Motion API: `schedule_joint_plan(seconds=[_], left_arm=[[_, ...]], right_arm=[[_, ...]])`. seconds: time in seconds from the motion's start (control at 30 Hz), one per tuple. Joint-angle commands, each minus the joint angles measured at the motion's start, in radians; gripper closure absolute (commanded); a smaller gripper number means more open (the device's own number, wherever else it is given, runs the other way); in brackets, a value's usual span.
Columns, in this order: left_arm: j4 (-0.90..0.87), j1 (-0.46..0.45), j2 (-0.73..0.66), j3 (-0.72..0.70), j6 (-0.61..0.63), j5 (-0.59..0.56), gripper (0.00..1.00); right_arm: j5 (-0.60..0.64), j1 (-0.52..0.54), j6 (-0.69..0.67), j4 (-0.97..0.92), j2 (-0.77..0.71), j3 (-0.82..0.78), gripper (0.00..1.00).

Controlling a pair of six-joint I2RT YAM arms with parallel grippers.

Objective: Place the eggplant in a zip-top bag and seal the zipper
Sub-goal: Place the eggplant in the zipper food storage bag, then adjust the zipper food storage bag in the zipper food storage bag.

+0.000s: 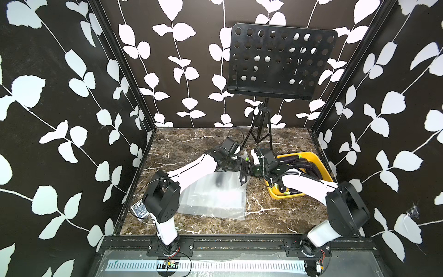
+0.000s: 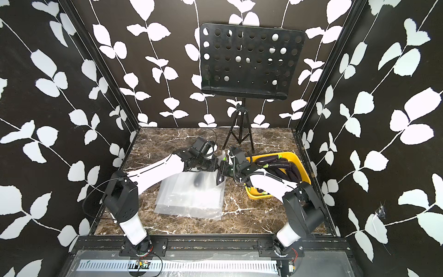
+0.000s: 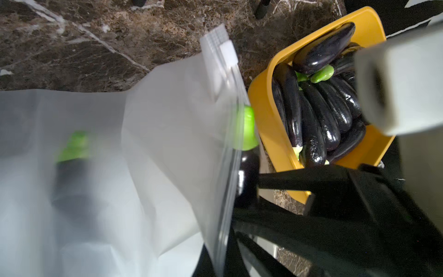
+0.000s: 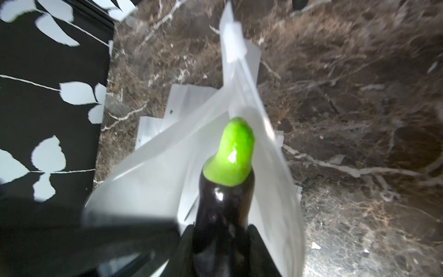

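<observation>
Nearest the arm bases, a loose stack of spare bags (image 1: 215, 206) lies flat on the marble table (image 1: 263, 215). Just beyond and above it, the zip-top bag (image 3: 167, 115) is lifted by one side of its mouth. The left claw (image 1: 243, 174) is closed tight on the zipper edge, so the mouth gapes toward the robot's right. A dark shape (image 1: 219, 180) with a green end shows through the frosted film; whether it lies inside this bag I cannot tell. At the mouth, the right claw (image 4: 220, 237) is closed partway round the dark body of the eggplant (image 4: 224, 206), a finger on each side. The eggplant's long axis runs across that claw and along the opening, with its green cap (image 4: 233, 156) pointing toward the back. The cap sits just inside the film and the body is outside. The step in hand is insertion, barely begun; the zipper is unsealed, with the white slider (image 3: 227, 54) at the end of the track away from the left claw. The next move, I judge, calls for a push into the bag until the whole eggplant clears the zipper, then release and withdrawal before sealing. Farther off stand the yellow bin (image 3: 263, 112) of more eggplants (image 3: 318, 115) and, at the back, a music stand (image 1: 280, 62).
</observation>
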Motion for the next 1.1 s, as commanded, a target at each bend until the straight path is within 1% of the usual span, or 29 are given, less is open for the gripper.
schedule_joint_plan(seconds=[0.0, 0.07, 0.13, 0.2, 0.23, 0.47, 0.57, 0.6, 0.63, 0.67, 0.77, 0.83, 0.9, 1.03, 1.07], left_arm=[[0.018, -0.002, -0.070, -0.027, 0.008, 0.009, 1.00], [0.006, -0.002, -0.075, -0.030, 0.015, 0.008, 1.00], [0.006, -0.002, -0.079, -0.041, 0.015, 0.007, 1.00], [0.009, -0.001, -0.080, -0.051, 0.015, -0.004, 1.00], [0.007, -0.001, -0.080, -0.051, 0.017, -0.008, 1.00], [-0.010, 0.000, -0.051, -0.048, 0.025, -0.025, 1.00], [-0.004, 0.000, -0.043, -0.051, 0.019, -0.016, 1.00], [-0.002, -0.001, -0.044, -0.049, 0.018, -0.013, 1.00], [-0.001, 0.000, -0.045, -0.050, 0.018, -0.012, 1.00], [0.002, -0.001, -0.051, -0.049, 0.020, -0.008, 1.00], [-0.006, 0.001, -0.057, -0.040, 0.034, -0.021, 1.00], [-0.019, 0.001, -0.059, -0.036, 0.046, -0.029, 1.00], [-0.019, 0.000, -0.061, -0.038, 0.049, -0.022, 1.00], [0.009, -0.003, -0.060, -0.044, 0.060, 0.037, 1.00], [0.012, -0.007, -0.060, -0.045, 0.063, 0.037, 1.00]], right_arm=[[-0.045, 0.006, -0.011, -0.037, 0.049, 0.058, 0.74], [-0.052, 0.008, -0.006, -0.025, 0.051, 0.071, 0.64], [-0.045, 0.008, -0.020, -0.063, 0.039, 0.091, 0.58], [-0.018, 0.006, -0.037, -0.104, 0.013, 0.092, 0.49], [-0.010, 0.004, -0.046, -0.116, -0.037, 0.089, 0.47], [-0.019, -0.046, -0.052, -0.174, -0.188, 0.080, 0.45], [0.017, -0.062, -0.082, -0.224, -0.211, 0.099, 0.51], [0.017, -0.071, -0.091, -0.232, -0.210, 0.099, 0.57], [0.018, -0.078, -0.097, -0.234, -0.207, 0.097, 0.59], [0.026, -0.084, -0.109, -0.241, -0.204, 0.091, 0.59], [0.065, -0.132, -0.146, -0.289, -0.202, 0.060, 0.56], [0.139, -0.186, -0.198, -0.346, -0.223, 0.029, 0.53], [0.226, -0.232, -0.268, -0.451, -0.213, 0.030, 0.51], [0.222, -0.250, -0.287, -0.436, -0.171, -0.011, 0.51], [0.178, -0.250, -0.287, -0.406, -0.169, -0.016, 0.51]])
